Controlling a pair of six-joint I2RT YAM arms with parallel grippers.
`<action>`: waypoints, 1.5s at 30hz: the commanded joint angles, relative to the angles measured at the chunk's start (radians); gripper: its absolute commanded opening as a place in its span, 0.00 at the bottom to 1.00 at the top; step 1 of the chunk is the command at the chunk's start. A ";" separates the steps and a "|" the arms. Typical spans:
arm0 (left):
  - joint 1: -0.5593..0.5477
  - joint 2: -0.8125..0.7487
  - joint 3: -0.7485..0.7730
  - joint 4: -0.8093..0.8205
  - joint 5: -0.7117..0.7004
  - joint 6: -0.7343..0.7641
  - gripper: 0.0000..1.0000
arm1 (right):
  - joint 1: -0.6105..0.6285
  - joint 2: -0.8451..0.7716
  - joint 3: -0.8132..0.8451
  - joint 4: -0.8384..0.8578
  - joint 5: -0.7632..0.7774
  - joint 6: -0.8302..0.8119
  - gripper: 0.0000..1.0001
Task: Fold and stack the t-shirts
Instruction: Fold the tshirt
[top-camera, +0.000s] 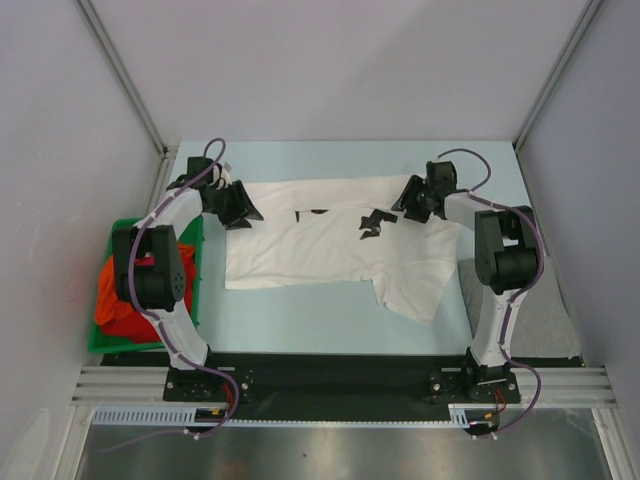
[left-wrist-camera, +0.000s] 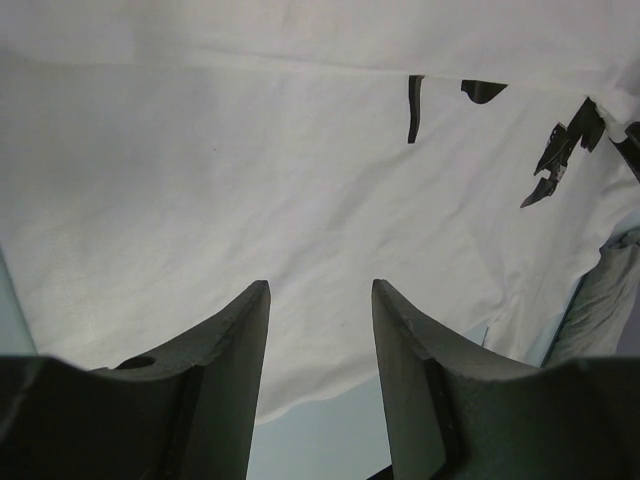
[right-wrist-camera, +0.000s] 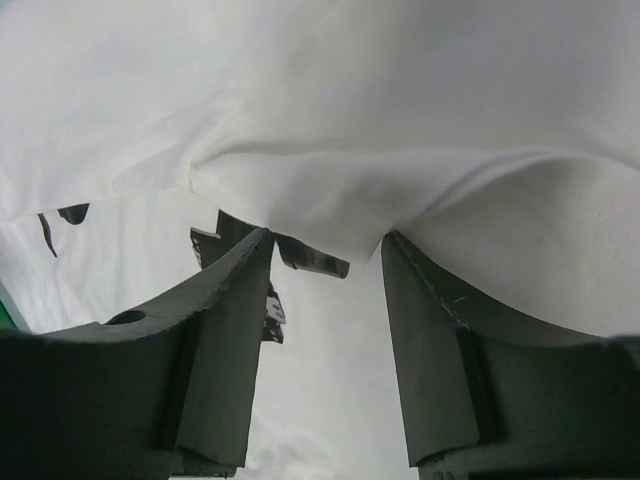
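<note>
You've got a pale blue flat tabletop (top-camera: 300, 320) boxed in w/ plain grey-lilac wall panels (top-camera: 340, 60) at back, L & R. Slim aluminium corner posts (top-camera: 120, 70) stand at both far corners. Near edge: silver slotted aluminium rail (top-camera: 120, 385), black base strip (top-camera: 330, 370), brushed metal sheet (top-camera: 330, 455). Light soft, even.

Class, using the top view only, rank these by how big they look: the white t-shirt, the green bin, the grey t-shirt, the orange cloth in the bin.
1. white t-shirt
2-3. green bin and grey t-shirt: alike, both partly hidden
4. orange cloth
</note>
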 joint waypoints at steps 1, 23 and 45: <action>0.008 0.003 0.038 0.005 0.019 0.012 0.51 | 0.000 0.029 0.039 0.047 -0.016 0.012 0.52; 0.009 0.001 0.004 0.018 0.028 0.009 0.51 | -0.024 -0.058 0.047 -0.111 -0.216 0.320 0.00; 0.017 0.026 -0.001 0.033 0.093 0.012 0.51 | -0.035 -0.133 -0.059 -0.152 -0.380 0.407 0.43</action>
